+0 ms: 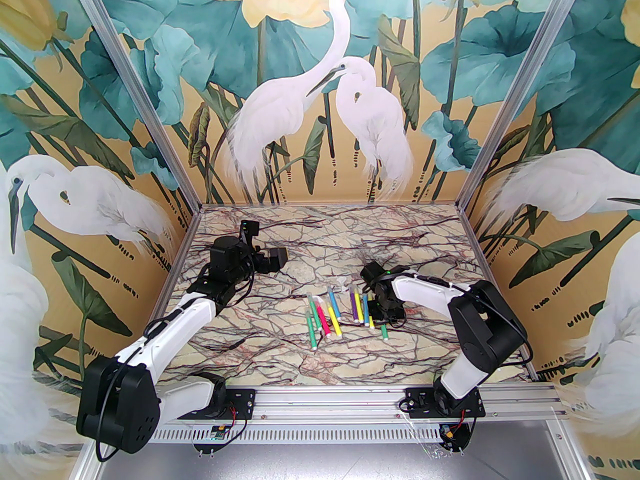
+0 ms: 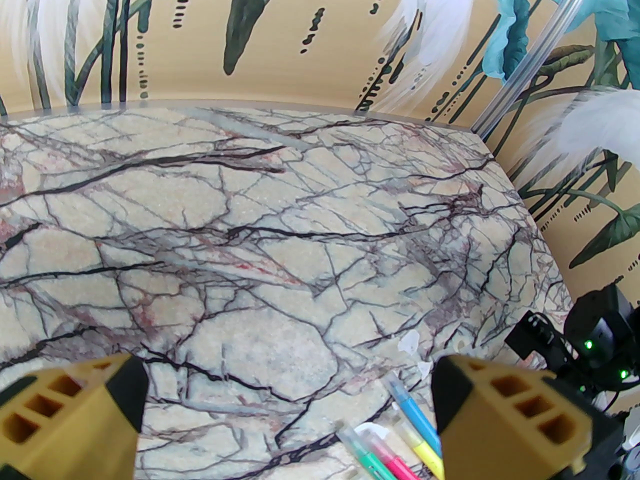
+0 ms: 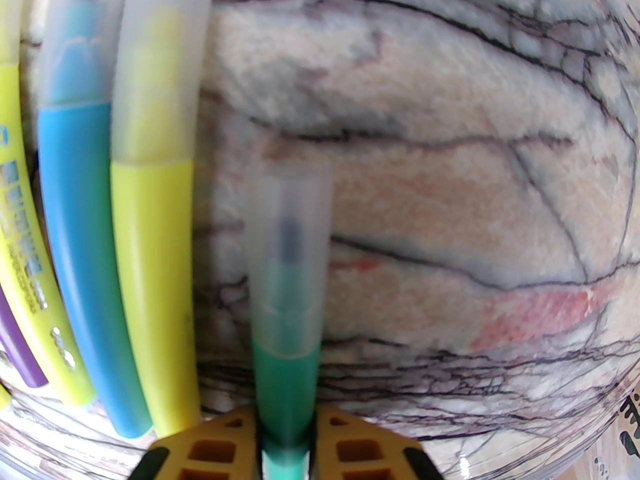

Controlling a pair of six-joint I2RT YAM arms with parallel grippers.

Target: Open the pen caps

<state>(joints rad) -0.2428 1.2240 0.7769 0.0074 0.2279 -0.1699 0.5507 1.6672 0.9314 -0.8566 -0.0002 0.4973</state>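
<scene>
My right gripper (image 3: 285, 433) is shut on the body of a green pen (image 3: 286, 383), whose clear pen cap (image 3: 290, 248) is still on and points away over the table. From above, this green pen (image 1: 384, 332) sticks out below the right gripper (image 1: 387, 316). Beside it lie a capped blue pen (image 3: 75, 218), a capped yellow pen (image 3: 150, 243) and a purple one (image 3: 20, 363). More pens (image 1: 325, 315) lie in a row at mid-table. My left gripper (image 1: 277, 259) hangs open at the back left, and its left wrist view (image 2: 290, 388) shows nothing between the fingers.
The marble-patterned table (image 1: 280, 338) has printed walls on three sides and aluminium corner posts (image 1: 480, 168). Two small pale pieces (image 2: 411, 340) lie just beyond the pens. The right arm's wrist (image 2: 595, 333) shows at the lower right of the left wrist view.
</scene>
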